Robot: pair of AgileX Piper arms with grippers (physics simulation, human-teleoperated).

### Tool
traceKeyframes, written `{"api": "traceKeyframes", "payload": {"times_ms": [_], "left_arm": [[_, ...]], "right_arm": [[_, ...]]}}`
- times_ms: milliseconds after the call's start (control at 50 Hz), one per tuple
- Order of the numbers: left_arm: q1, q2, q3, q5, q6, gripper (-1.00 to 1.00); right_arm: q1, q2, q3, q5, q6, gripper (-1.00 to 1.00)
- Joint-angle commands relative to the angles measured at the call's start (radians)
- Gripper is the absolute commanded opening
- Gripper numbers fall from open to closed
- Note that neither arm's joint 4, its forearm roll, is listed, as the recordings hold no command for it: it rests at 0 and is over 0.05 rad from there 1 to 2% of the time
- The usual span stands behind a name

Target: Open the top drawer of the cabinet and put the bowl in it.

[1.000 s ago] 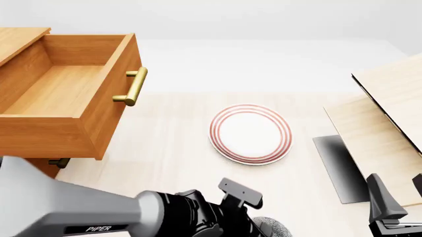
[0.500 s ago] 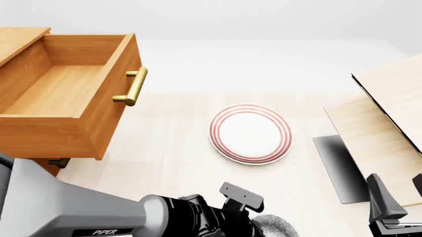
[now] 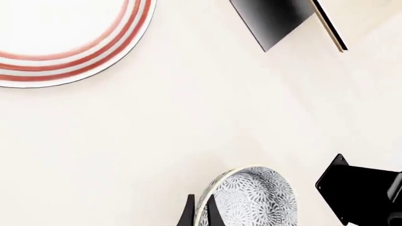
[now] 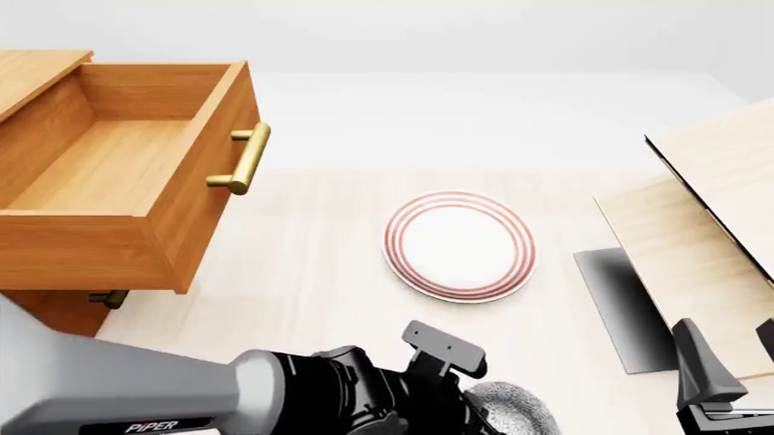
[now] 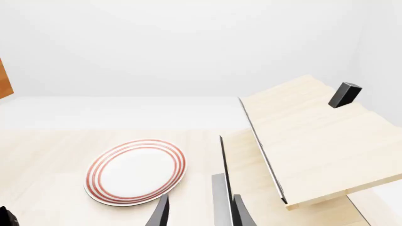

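- The top drawer (image 4: pixel 121 181) of the cabinet (image 4: pixel 54 308) stands pulled well out at the far left, its brass handle (image 4: pixel 246 159) facing right. That leaves its mouth free from above, which is what the bowl needs.
- The drawer holds nothing that shows; its wooden floor is bare.
- The bowl (image 3: pixel 248 197) sits at the near edge of the table (image 4: pixel 314 272), near centre, with the left gripper (image 3: pixel 199 214) right at it. In the left wrist view the two fingertips straddle the bowl's rim, one outside and one inside, close together on the wall. I judge them clamped on the rim, ready to carry it.
- The bowl is empty, its speckled inside plain to see.
- The red-ringed plate (image 4: pixel 459 245) lies mid-table, beyond the bowl and right of the drawer, with nothing on it.
- The right gripper (image 5: pixel 197 212) waits at the near right, its fingers apart on nothing, beside the pale wood furniture (image 4: pixel 713 208) and out of the way.
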Motion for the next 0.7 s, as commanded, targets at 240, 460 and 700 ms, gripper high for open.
{"api": "traceKeyframes", "payload": {"times_ms": [240,460,700], "left_arm": [[0.033,-0.138,-0.042,0.089,0.044,-1.00],[0.067,-0.189,-0.052,0.138,0.043,-1.00],[0.129,-0.271,-0.067,0.212,0.061,-1.00]], "right_arm": [[0.000,0.000,0.001,0.000,0.000,1.00],[0.000,0.000,0.001,0.000,0.000,1.00],[0.000,0.000,0.001,0.000,0.000,1.00]]}}
